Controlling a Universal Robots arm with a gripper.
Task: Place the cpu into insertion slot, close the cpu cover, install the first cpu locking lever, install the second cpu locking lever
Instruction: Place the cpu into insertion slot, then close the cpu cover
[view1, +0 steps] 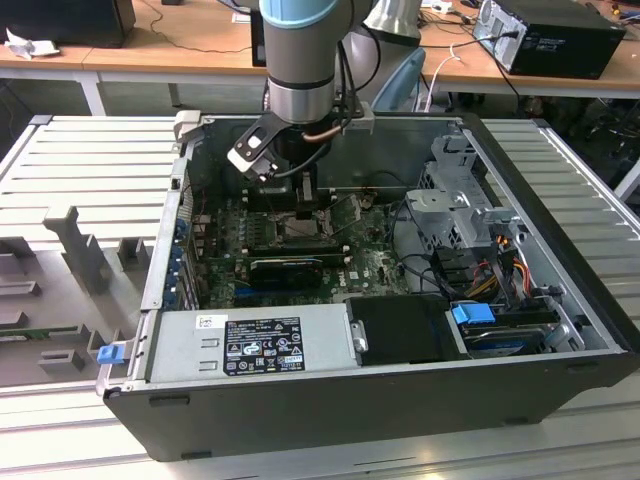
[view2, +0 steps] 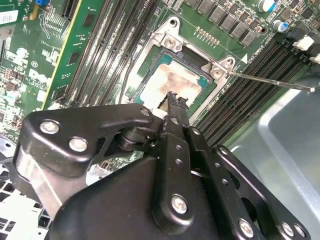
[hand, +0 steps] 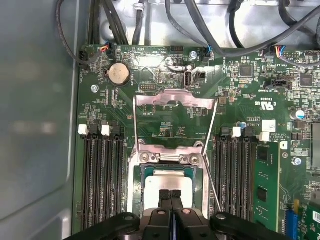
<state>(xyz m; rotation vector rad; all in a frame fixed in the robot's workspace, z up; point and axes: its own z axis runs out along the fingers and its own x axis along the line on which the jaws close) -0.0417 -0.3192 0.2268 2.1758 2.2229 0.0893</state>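
The cpu (hand: 160, 179) is seen seated in the insertion slot (hand: 145, 183), just beneath the gripper (hand: 170, 194), whose fingers are closed together on nothing.

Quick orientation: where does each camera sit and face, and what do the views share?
Exterior view: off the arm, above the open case, looking down into it; arm and gripper show.
First wrist view: at the wrist, looking down past the gripper's tips at the cpu and open cover.
Second wrist view: at the wrist, angled along the gripper onto the cpu.
Shared: both wrist views show the gripper at the cpu.
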